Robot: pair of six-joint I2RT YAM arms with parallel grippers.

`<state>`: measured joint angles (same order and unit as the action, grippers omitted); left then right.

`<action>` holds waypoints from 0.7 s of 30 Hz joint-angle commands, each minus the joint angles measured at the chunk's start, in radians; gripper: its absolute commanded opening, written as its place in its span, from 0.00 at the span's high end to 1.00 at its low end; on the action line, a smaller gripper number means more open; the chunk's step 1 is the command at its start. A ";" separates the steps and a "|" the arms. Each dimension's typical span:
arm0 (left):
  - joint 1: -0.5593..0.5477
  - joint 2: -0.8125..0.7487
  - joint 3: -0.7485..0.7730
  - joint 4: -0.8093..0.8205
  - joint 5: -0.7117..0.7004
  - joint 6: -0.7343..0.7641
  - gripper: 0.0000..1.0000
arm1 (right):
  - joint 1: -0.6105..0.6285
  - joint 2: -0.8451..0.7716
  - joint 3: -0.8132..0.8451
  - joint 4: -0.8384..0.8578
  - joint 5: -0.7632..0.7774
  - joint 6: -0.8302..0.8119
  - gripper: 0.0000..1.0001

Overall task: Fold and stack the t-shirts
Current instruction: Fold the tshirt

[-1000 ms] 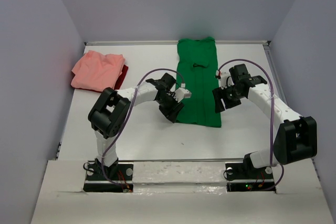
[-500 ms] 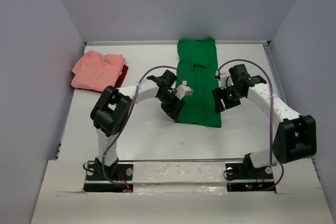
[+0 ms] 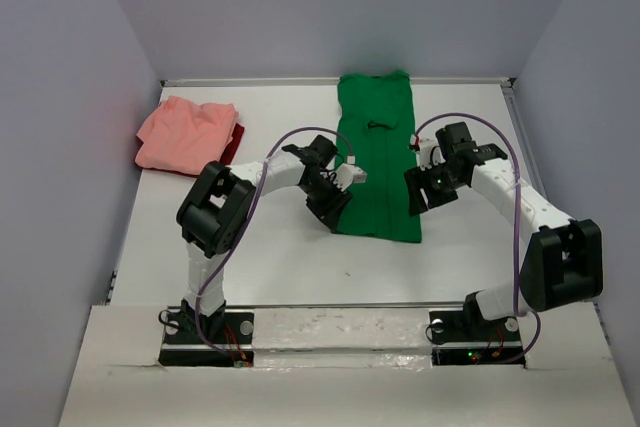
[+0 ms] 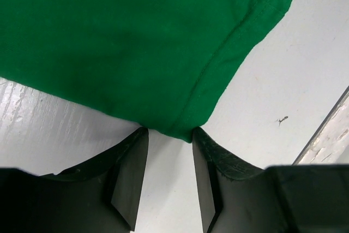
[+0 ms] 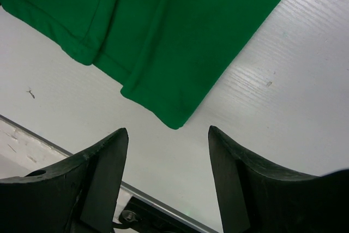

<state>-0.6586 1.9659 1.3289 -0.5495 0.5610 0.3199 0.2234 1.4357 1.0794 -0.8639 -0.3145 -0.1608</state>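
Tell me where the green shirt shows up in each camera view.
Top view: green shirt at centre, reaching the back edge.
Left wrist: upper left, one corner low centre.
Right wrist: across the top, one corner pointing down.
Shared landmark: the dark speck beside its near hem.

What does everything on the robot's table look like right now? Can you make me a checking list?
Surface: white table, bare around the cloth.
Job's things: green t-shirt lies flat, folded into a long strip down the middle; pink t-shirt sits folded at the far left on top of dark red cloth.
Clutter: only a tiny dark speck.
Grippers: left gripper open, fingertips at the green shirt's near-left corner; right gripper open wide over its near-right corner.
Cables: a purple cable loops along the left arm and the right arm, clear of the shirts.
Surroundings: plain pale walls on three sides.
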 commanded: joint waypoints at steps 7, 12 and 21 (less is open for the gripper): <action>0.002 0.001 -0.023 -0.004 -0.084 -0.007 0.50 | -0.004 0.000 0.002 0.003 -0.029 -0.013 0.37; 0.001 -0.015 -0.062 0.029 -0.118 -0.027 0.58 | -0.004 -0.009 0.004 0.002 -0.026 -0.013 0.38; -0.019 -0.004 -0.069 0.020 -0.098 -0.018 0.88 | -0.004 0.029 0.040 -0.053 0.015 -0.040 0.38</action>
<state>-0.6609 1.9530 1.2938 -0.4969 0.5037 0.2852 0.2234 1.4372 1.0798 -0.8783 -0.3103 -0.1661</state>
